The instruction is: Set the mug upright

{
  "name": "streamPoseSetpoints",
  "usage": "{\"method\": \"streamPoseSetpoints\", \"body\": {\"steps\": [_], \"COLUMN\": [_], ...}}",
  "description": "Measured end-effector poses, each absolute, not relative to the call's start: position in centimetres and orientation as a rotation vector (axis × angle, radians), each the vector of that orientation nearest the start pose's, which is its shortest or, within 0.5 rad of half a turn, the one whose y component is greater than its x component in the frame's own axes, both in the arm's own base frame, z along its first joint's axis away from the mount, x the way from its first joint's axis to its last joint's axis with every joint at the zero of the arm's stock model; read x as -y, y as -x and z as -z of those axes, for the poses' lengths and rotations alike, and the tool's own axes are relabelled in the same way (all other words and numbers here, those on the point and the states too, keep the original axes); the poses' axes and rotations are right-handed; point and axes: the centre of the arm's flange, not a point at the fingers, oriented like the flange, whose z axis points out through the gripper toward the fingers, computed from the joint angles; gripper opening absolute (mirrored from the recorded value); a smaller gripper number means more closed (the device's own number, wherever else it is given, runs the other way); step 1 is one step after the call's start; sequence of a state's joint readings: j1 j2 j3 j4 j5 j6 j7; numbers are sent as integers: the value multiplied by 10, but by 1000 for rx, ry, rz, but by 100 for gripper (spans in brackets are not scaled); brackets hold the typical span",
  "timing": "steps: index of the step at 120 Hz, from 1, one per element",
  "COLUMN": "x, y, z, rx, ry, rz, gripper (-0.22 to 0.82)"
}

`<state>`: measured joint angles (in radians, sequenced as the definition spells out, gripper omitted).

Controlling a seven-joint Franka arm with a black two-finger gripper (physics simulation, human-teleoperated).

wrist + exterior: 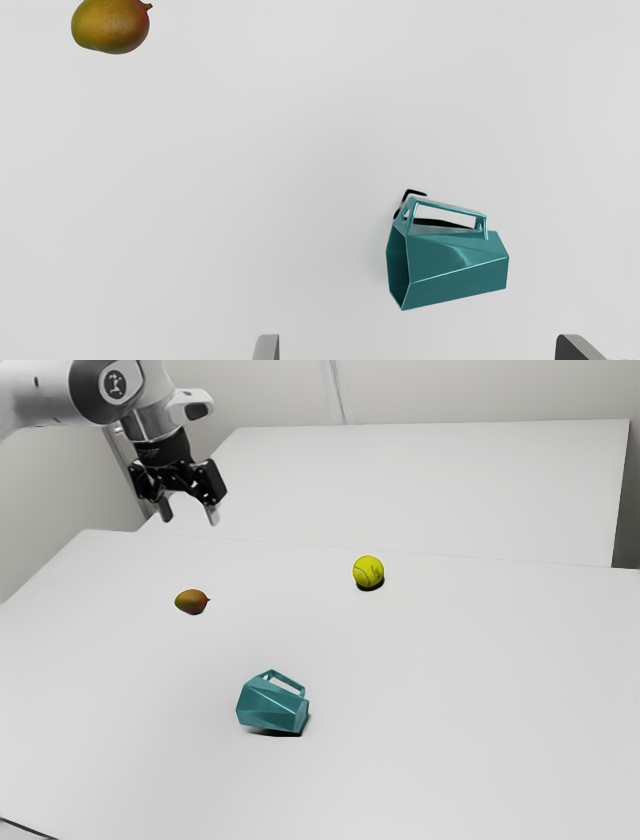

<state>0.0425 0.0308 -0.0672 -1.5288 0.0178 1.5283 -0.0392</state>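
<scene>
Where the table [470, 700] spreads out, its top is smooth, matte and pale grey-white. Over it, from the exterior view's left, reaches the arm [45, 395], with rounded pale links and a dark wrist, its black claw [190, 518] pointing down, well above the table's far left part. The two fingers stand spread wide, apart from everything.

On the near part of the table, a little left of the middle, the mug [272, 707] lies on its side. It is glossy teal, faceted, with a hexagonal mouth and an angular loop handle [450, 207]. Its long axis runs roughly left to right, mouth facing the exterior view's left, base to the right and slightly nearer; the handle is raised and leans to the far side.

Farther back, right of the mug, sits a fuzzy yellow tennis ball [366, 571]. Smaller still, the smooth mango [191, 601], green-yellow blushing red toward its stem, lies left of and beyond the mug.
</scene>
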Motion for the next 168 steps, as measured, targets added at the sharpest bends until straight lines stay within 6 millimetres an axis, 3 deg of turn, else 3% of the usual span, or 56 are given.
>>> {"method": "streamPoseSetpoints", "body": {"steps": [42, 56, 86, 112, 126, 168], "x": [18, 19, 23, -15, -25, -47], "y": [-555, -547, -513, -497, -488, -490], "z": [-615, -597, -516, -449, -414, -315], "rx": [7, 19, -9, 28, 19, -40], "ry": [3124, 3167, 3381, 3534, 3603, 3816], "rz": [-100, -178, -304, -293, -292, -274], "gripper": [60, 60, 60, 60, 60, 60]}}
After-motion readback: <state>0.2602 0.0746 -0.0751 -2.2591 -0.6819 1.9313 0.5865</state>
